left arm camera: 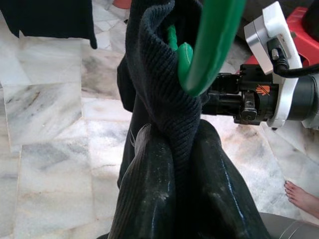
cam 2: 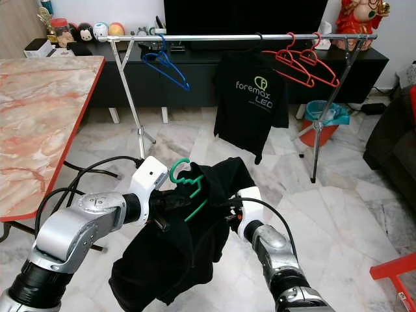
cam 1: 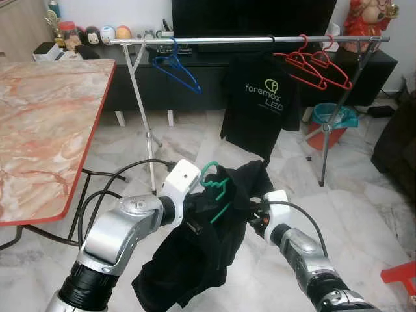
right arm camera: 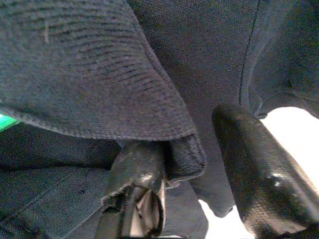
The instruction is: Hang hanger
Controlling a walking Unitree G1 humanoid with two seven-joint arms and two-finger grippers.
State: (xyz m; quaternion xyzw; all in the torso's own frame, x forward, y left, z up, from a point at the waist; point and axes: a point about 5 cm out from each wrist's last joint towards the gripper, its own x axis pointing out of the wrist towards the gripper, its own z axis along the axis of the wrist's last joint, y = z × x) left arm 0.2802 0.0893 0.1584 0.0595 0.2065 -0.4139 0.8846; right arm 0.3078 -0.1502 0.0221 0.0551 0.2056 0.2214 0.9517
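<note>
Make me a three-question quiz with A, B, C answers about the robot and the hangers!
1. Where is the blue hanger? A on the clothes rail B on the floor C on the table
2. How many red hangers hang on the rail? A one B two C five
3. What is on the green hanger between the robot's arms? A nothing B a black garment C a white towel

Answers: 1 A, its hook sits over the rail. 2 B, two red ones hang side by side. 3 B, dark cloth drapes from it.
</note>
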